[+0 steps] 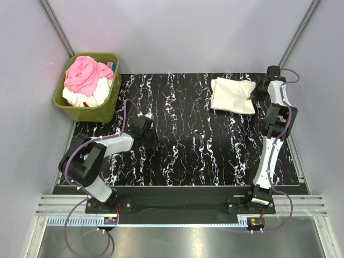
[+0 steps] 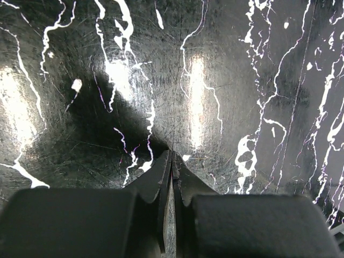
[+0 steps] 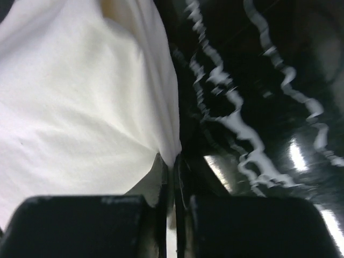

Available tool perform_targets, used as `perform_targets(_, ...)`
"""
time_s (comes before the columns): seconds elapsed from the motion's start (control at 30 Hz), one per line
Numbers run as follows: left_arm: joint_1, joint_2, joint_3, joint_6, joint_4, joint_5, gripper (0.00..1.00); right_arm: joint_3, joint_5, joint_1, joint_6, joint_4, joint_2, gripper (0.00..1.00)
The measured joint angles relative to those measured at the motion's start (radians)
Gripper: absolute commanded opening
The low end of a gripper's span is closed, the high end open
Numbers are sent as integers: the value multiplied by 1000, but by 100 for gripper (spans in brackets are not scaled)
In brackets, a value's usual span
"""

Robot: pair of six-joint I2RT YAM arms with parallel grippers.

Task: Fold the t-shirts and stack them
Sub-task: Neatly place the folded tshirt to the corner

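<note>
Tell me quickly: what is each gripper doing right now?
Left gripper: closed, holding nothing.
Right gripper: closed on the edge of the white shirt.

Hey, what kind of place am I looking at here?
Probably a robot lab test cell, not a home: left arm and right arm bolted at a black marbled table, plain white panels around, a green bin of crumpled shirts.
</note>
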Motion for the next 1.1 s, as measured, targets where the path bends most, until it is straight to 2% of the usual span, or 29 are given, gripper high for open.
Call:
perform_targets(0.13, -1, -13, -24, -2, 31, -4, 7, 205, 80, -36, -46, -65, 101, 0)
perform_targets(0.27, -1, -21, -41, -2, 55, -5, 6, 283, 152, -60, -82, -69, 139, 4)
perform_targets(0.4, -1, -21, -42, -2, 57, -5, 5, 302, 208, -77, -108, -37, 147, 16)
perform_targets(0.43, -1, -21, -42, -2, 57, -5, 5, 306, 222, -81, -113, -25, 148, 29)
perform_targets(0.5, -1, -21, -42, -2, 58, -5, 5, 321, 253, -89, -116, -2, 154, 46)
perform_targets(0.53, -1, -21, -42, -2, 59, -5, 5, 334, 264, -95, -114, 16, 160, 77)
perform_targets(0.6, -1, -21, -42, -2, 59, -5, 4, 358, 283, -113, -106, 46, 169, 91)
perform_targets(0.67, -1, -21, -42, -2, 60, -4, 4, 373, 296, -133, -100, 67, 170, 95)
perform_targets(0.8, 0, -21, -43, -3, 62, -4, 4, 311, 275, -140, -92, 93, 126, 95)
perform_targets(0.9, 1, -21, -44, -3, 66, -4, 3, 123, 240, -137, -59, 108, -4, 96)
perform_targets(1.03, 5, -21, -48, -3, 78, -4, 2, -190, 187, -137, -10, 153, -274, 96)
perform_targets(1.1, 10, -22, -55, -3, 91, -1, 2, -310, 163, -134, 6, 167, -399, 91)
